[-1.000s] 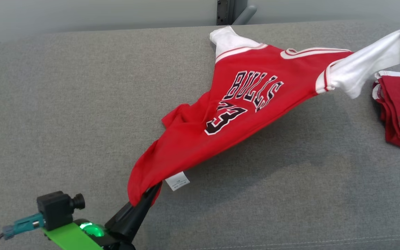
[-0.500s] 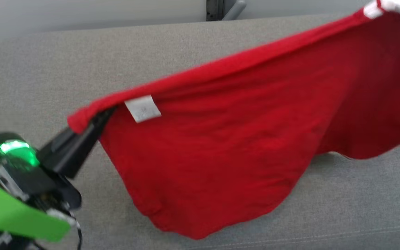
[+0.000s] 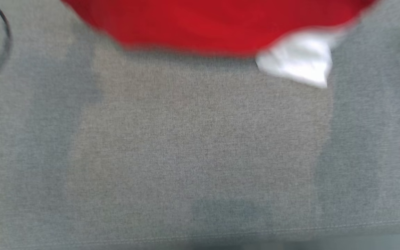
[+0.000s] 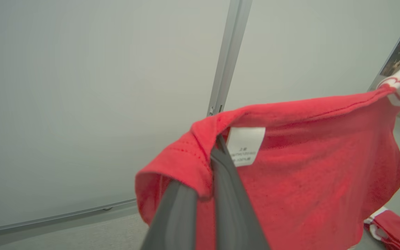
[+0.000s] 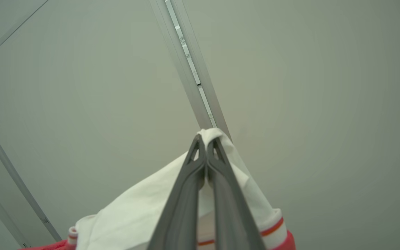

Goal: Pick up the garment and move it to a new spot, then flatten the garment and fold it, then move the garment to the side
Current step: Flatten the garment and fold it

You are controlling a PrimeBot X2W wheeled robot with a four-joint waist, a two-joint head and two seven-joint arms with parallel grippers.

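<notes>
left pincer [image 4: 214, 149]: clamped on garment [image 4: 307, 180]; right pincer [image 5: 206, 139]: clamped on garment

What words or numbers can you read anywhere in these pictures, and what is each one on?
White tag on the red garment: a few printed lines, too small to read.
Head view: blurred, no lettering legible there.
Right wrist view: no text on the white sleeve.

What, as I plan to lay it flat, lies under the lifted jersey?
Grey cushion fabric, seen in the head view; the jersey hangs above it, its white sleeve dangling. The cushion strip behind the red cloth is hidden from view.
</notes>
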